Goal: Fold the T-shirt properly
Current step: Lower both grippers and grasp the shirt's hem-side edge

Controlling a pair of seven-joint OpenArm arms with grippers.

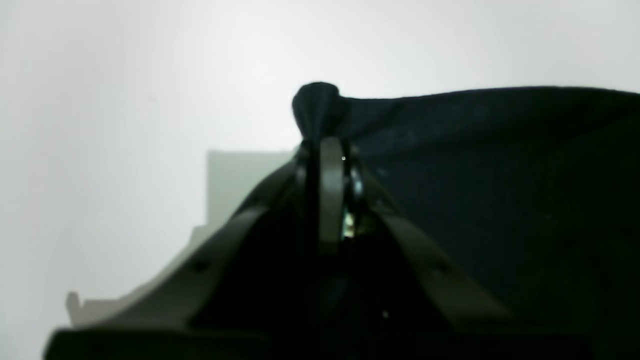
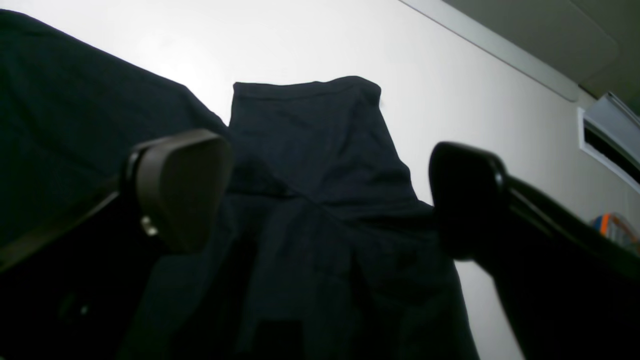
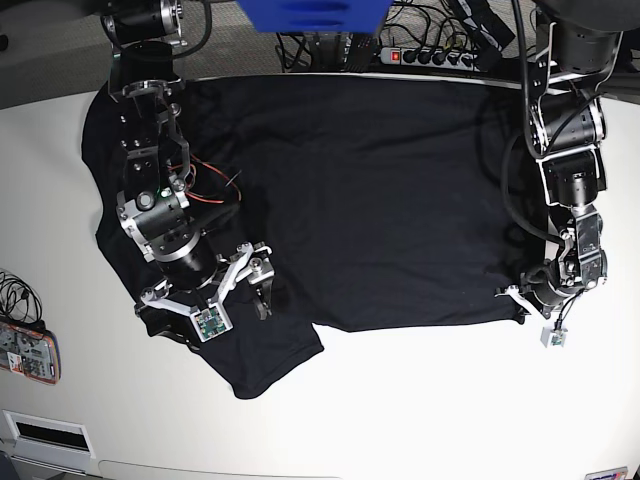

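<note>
T-shirt (image 3: 400, 230) = reference, lying on the table (image 3: 420, 410). Cable coil (image 3: 16, 305): off its left side in base view, near the table edge.

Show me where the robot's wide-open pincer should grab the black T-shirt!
Probably the short flap of the T-shirt, the one sticking out beneath the right pincer. Come from above: it lies flat on the table, so pinch its free end.
</note>
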